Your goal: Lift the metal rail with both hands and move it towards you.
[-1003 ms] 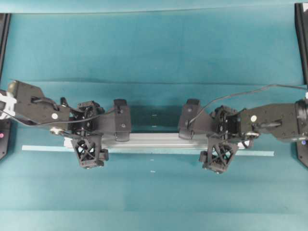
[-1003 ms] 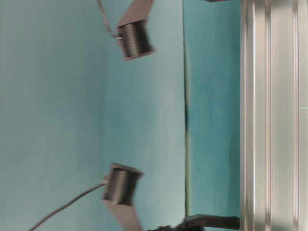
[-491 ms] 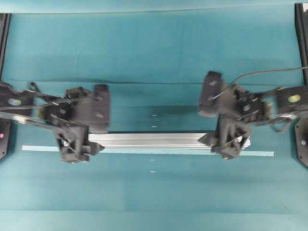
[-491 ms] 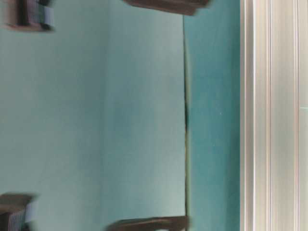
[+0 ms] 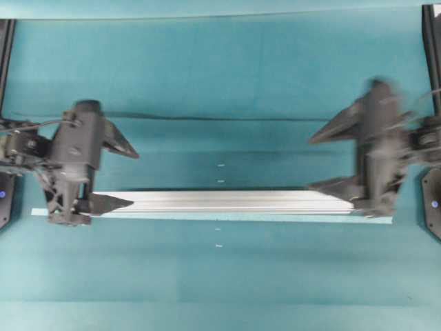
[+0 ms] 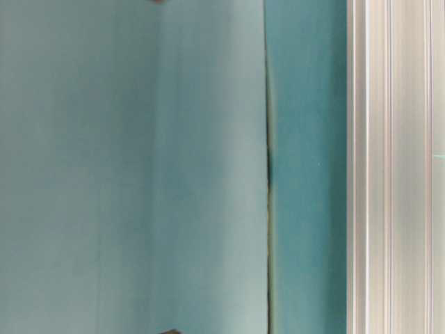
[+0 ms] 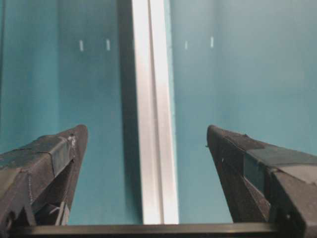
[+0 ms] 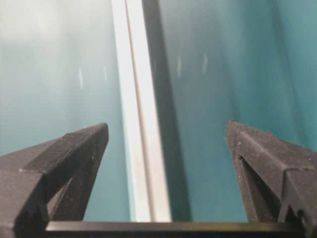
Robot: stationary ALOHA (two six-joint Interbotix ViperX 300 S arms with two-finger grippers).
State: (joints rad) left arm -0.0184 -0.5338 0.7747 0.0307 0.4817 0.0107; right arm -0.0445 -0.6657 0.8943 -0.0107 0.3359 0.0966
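The table (image 5: 220,69) is covered w/ a blue-green cloth. A fold line is seen running across it in the top view.

The metal rail (image 5: 220,201) is laid flat on the cloth, running left to right, a bit nearer the front edge than the middle. Its long grooves are shown well in the table-level view (image 6: 393,167). A thin pale tape strip (image 5: 372,220) is stuck along the rail's front side, and it sticks out past both rail ends.

The left gripper (image 5: 124,178) is placed at the rail's left end. Its jaws are spread wide, w/ one jaw on each side of the rail, approx. In the left wrist view (image 7: 143,136) the rail (image 7: 154,124) is seen between the two jaws, and neither jaw is touching it.

The right gripper (image 5: 324,161) is placed at the rail's right end. It is blurred in the top view, so its exact spot can't be told for sure. Its jaws are also spread wide (image 8: 166,131), and the rail (image 8: 138,124) is seen between them, not touched.

Nothing is held by either gripper.

A few small white marks (image 5: 220,165) are seen on the cloth near the rail's middle.
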